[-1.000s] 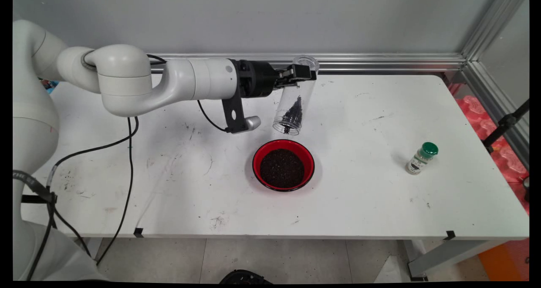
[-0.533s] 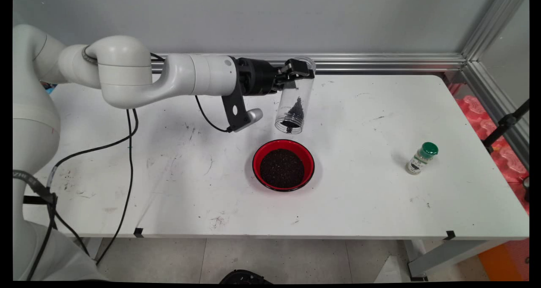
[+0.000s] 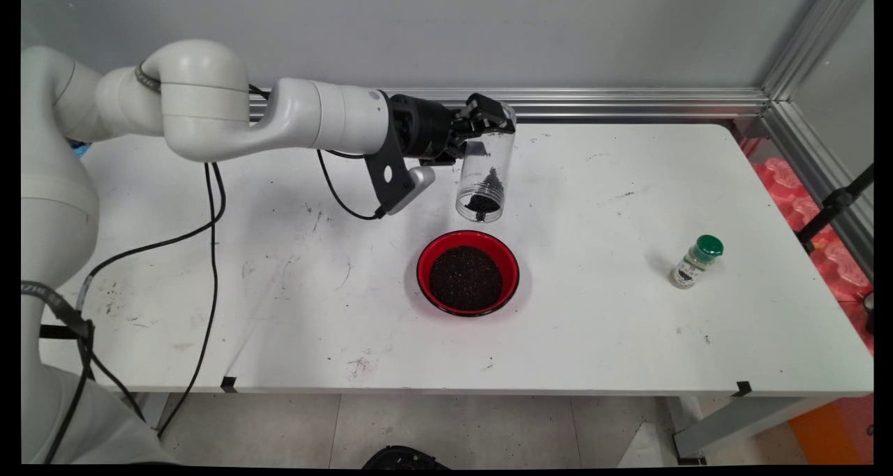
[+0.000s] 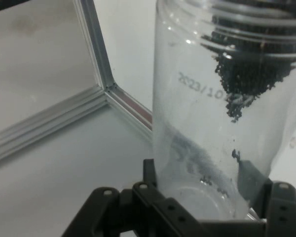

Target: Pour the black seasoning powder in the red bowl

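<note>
While it is held above the tabletop (image 3: pixel 593 308), a clear jar (image 3: pixel 483 176) is clamped near its base by the end effector (image 3: pixel 486 116), mouth turned down. Dark grains are gathered at the jar's mouth. A red bowl (image 3: pixel 467 271) filled with dark grains is seen just below. A green-capped spice bottle (image 3: pixel 695 261) stands well apart to the right.

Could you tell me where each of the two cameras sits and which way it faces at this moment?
Main view: fixed above the table's near side, looking down across the white table toward the wall; shows the white arm and its pincer gripping a clear jar above a red bowl.
Hand view: on the hand, looking along the pincer; its black linkage rises from the bottom edge.
Shared: the jar with dark grains inside.
</note>
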{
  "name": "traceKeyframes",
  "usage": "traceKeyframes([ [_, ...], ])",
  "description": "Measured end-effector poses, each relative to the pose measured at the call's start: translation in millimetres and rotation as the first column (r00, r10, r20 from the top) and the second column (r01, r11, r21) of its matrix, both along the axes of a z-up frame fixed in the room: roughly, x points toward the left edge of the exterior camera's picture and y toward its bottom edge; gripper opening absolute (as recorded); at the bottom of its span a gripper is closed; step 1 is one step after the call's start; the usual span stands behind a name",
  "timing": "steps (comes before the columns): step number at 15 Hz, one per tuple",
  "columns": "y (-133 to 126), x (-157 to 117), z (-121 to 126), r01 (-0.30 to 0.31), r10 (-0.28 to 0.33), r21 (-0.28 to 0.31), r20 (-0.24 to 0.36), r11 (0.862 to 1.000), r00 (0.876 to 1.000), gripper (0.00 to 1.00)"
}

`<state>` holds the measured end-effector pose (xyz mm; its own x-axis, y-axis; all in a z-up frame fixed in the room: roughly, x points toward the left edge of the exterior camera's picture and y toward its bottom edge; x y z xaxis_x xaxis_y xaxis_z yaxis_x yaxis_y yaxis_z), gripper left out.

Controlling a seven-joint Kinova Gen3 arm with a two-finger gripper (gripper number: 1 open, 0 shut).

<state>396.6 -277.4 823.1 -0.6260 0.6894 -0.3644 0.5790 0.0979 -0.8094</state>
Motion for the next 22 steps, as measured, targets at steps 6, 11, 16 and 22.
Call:
traceKeyframes([
  [6, -10.6, 3.3, 4.5, -0.031, 0.036, 0.087, -0.065, 0.996, 0.997, 0.00],
  [11, -20.7, 4.2, 7.6, -0.043, 0.062, 0.158, -0.115, 0.987, 0.991, 0.00],
  [16, -31.5, 4.4, 10.7, -0.052, 0.090, 0.223, -0.161, 0.973, 0.983, 0.00],
  [22, -49.4, 4.5, 15.9, -0.065, 0.150, 0.340, -0.231, 0.938, 0.961, 0.00],
])
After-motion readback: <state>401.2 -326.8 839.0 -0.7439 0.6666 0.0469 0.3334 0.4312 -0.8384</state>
